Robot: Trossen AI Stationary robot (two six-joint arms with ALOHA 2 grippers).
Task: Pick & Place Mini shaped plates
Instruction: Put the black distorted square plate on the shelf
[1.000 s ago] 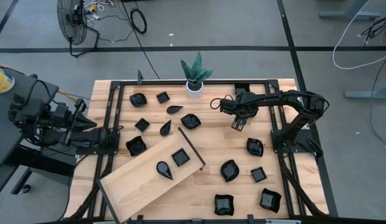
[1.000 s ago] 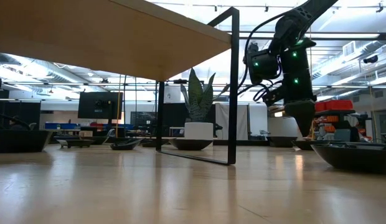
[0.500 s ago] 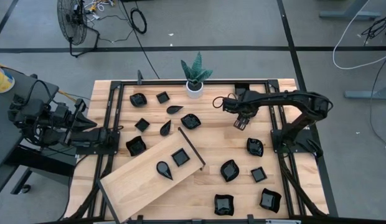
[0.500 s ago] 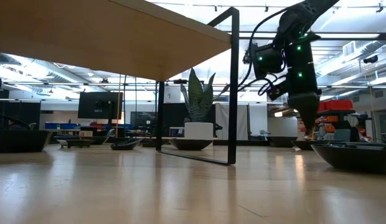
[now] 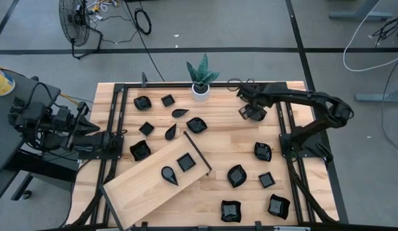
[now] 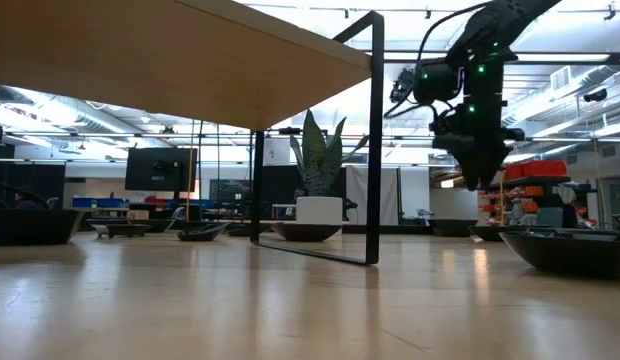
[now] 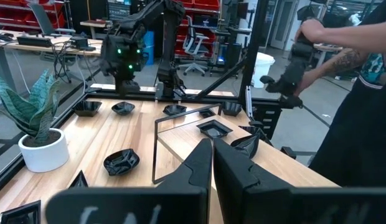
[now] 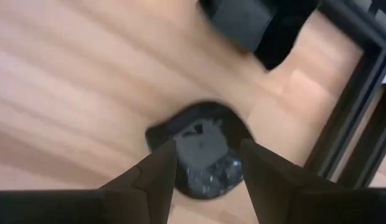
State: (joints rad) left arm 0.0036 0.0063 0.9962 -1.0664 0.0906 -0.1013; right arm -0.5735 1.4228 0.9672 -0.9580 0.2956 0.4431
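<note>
Several small glossy black plates [image 5: 237,175] lie scattered on the wooden table [image 5: 218,138]. A teardrop plate [image 5: 169,174] and a square plate [image 5: 185,162] rest on the raised light board [image 5: 138,192]. My right gripper [image 5: 248,114] hangs open above the table's far right part, pointing steeply down, well clear of the tabletop in the low view [image 6: 477,183]. In its wrist view a rounded black plate [image 8: 202,127] lies flat on the table below, showing between the open fingers [image 8: 205,149]. My left gripper [image 7: 213,152] is shut and waits level beyond the table's left edge [image 5: 96,128].
A white pot with a green plant [image 5: 200,88] stands at the far edge. Black frame rails [image 5: 282,115] run along the table's sides, close to my right gripper. A squarish black plate sits just beyond the rounded one. A person [image 7: 358,93] stands beyond the table's near side.
My right gripper has moved toward the table's far edge and risen, rolling about its own axis. Its fingers have stayed open.
</note>
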